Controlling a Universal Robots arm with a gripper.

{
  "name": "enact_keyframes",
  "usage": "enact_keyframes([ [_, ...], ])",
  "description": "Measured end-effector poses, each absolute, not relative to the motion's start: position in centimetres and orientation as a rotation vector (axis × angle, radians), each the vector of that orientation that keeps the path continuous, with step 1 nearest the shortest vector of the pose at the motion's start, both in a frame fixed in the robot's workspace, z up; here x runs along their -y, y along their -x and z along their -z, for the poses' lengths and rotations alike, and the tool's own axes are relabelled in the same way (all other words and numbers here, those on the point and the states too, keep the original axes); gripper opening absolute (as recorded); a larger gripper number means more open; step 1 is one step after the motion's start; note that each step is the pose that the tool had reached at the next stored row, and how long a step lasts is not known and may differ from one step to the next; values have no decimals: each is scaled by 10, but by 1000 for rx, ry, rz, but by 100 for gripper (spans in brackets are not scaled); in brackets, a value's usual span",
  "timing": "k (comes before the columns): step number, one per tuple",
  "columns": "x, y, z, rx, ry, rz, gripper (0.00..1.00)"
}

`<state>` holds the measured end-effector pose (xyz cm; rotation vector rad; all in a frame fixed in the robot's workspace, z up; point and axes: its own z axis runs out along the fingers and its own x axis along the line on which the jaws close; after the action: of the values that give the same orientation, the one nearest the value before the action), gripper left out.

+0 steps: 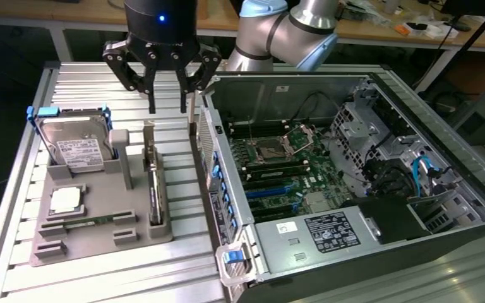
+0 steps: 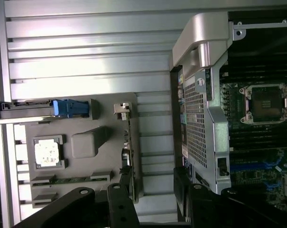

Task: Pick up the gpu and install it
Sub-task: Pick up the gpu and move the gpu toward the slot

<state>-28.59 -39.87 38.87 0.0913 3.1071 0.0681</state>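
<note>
Below the spread end effector (image 1: 167, 108) — gpu (image 1: 152, 189), apart

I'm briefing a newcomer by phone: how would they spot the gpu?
Beside the computer case sits a grey tray. The gpu stands on edge along the tray's side nearest the case, a thin card, unlike the flat-lying processor.

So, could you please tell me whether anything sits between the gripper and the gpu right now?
Nothing visible does. The open gripper hangs above one end of the gray fixture, where the gpu stands on edge with its top edge bare. The hard drive and the computer case flank it, one on either side.
</note>
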Motion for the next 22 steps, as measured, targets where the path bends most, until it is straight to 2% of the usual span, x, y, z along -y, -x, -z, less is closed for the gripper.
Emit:
enact_keyframes([
  [22,399,286,-377,-3107,-91,-68,48],
])
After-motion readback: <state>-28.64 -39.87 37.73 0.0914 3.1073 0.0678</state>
